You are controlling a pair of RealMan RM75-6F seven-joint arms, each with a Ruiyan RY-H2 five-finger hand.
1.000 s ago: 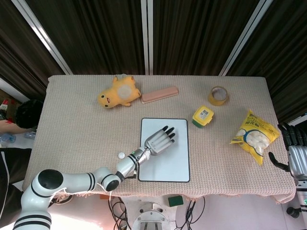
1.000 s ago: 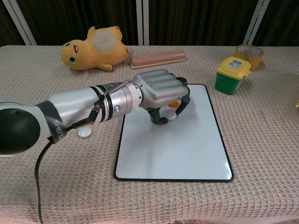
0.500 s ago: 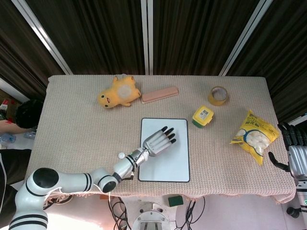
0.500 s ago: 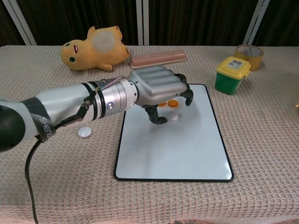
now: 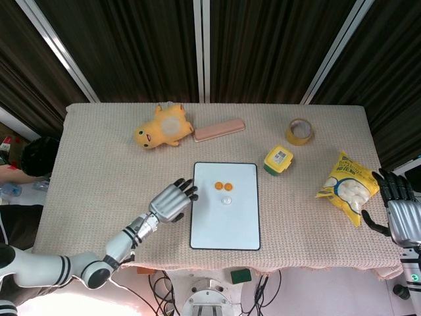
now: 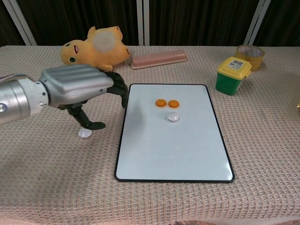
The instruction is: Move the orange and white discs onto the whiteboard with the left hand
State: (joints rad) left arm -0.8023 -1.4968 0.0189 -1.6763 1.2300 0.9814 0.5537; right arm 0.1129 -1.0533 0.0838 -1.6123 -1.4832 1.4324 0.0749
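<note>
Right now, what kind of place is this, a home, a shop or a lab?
Most likely a lab or a robot test setup. A table under a woven cloth stands before dark curtains, cables hang below its front edge, and unrelated props lie about: a plush toy, a tape roll and a whiteboard.
</note>
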